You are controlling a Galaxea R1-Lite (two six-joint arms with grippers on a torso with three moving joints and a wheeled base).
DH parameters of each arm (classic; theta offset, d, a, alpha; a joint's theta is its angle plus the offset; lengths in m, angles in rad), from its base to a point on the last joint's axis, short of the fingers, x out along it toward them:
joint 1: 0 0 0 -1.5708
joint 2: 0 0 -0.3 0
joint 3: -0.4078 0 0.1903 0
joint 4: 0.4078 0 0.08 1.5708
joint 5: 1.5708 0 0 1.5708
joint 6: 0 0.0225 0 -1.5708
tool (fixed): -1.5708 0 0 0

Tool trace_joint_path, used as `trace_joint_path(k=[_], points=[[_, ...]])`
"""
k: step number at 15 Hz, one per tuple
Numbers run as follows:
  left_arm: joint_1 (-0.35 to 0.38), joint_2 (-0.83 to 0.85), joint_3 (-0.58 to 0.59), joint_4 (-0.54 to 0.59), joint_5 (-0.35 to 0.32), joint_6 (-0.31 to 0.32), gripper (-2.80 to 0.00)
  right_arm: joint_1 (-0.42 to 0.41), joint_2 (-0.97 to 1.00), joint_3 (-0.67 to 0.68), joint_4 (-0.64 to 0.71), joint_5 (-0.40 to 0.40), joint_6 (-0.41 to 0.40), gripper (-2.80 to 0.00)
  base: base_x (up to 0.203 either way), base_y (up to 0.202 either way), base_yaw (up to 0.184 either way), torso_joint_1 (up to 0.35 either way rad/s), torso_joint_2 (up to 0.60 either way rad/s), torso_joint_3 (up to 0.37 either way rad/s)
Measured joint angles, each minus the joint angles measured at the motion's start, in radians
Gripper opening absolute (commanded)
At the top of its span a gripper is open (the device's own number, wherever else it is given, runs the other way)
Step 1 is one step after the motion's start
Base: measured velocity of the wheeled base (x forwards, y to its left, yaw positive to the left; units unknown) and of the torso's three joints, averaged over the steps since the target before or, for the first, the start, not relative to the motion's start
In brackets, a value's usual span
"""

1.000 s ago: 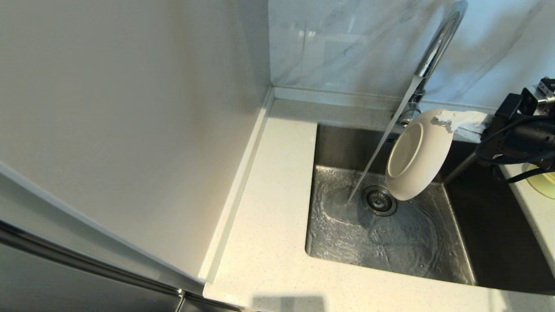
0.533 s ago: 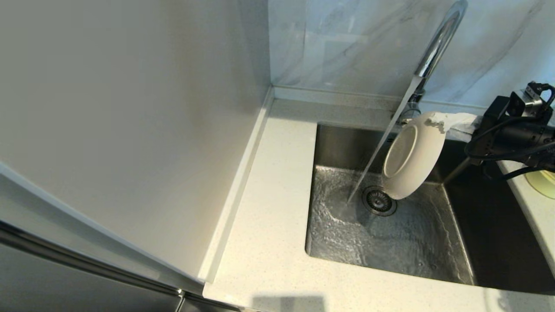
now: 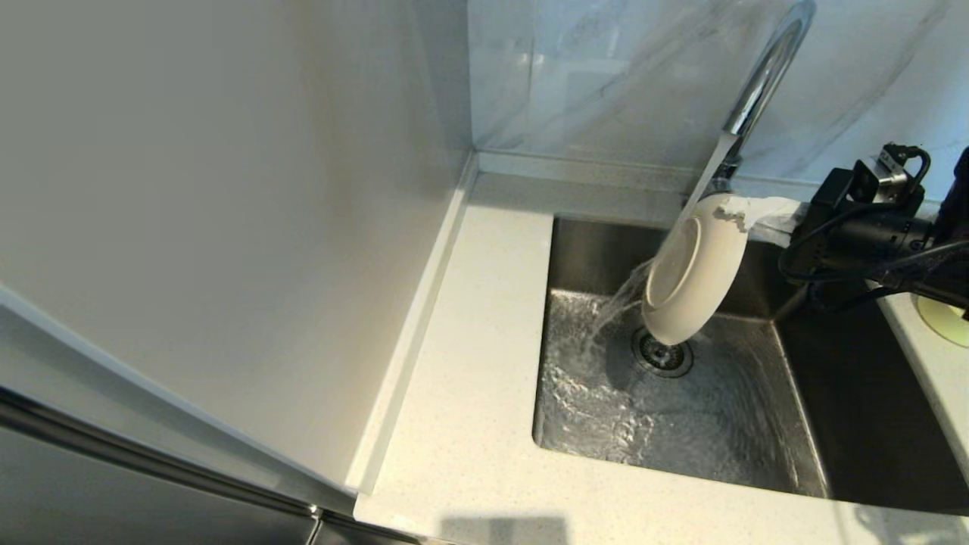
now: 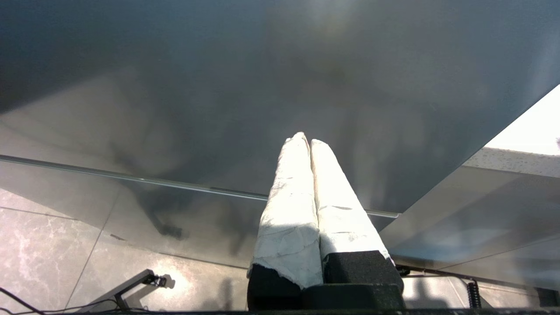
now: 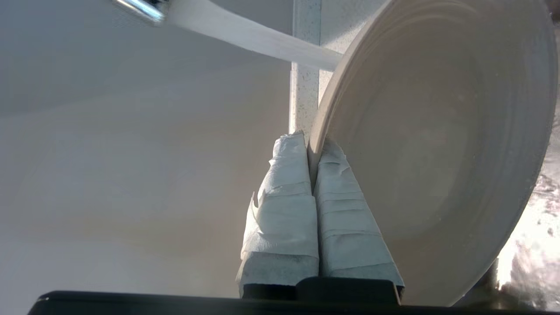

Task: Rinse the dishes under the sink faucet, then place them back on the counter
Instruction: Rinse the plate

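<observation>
My right gripper [image 3: 738, 212] is shut on the rim of the cream-white plate [image 3: 693, 276], holding it on edge over the steel sink [image 3: 681, 431]. Its taped fingers pinch the plate [image 5: 437, 131] rim at the right gripper [image 5: 311, 146]. Water from the chrome faucet [image 3: 761, 76] strikes the plate's upper edge and spills off its left side. A pale-yellow bowl [image 3: 942, 318] sits on the counter at the far right, partly hidden by the arm. No chopsticks are in view. The left gripper [image 4: 306, 142] is shut and empty, parked by a dark cabinet front.
The off-white counter [image 3: 477, 378] runs left of and in front of the basin. A round drain strainer [image 3: 662, 356] lies just below the plate. A plain wall stands on the left and grey-veined marble [image 3: 606, 83] behind the faucet.
The right gripper has carried the plate left and slightly back into the stream. The water, which ran straight to the basin floor before, now breaks on the plate.
</observation>
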Motion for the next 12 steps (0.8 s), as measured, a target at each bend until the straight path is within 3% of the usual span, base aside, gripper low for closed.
trace_joint_path(k=[12], points=[[0.000, 0.000, 0.000, 0.000, 0.000, 0.000, -2.80, 0.024, 0.141, -0.062, -0.080, -0.003, 0.001, -2.80, 0.000, 0.000, 0.000, 0.000, 0.00, 0.000]])
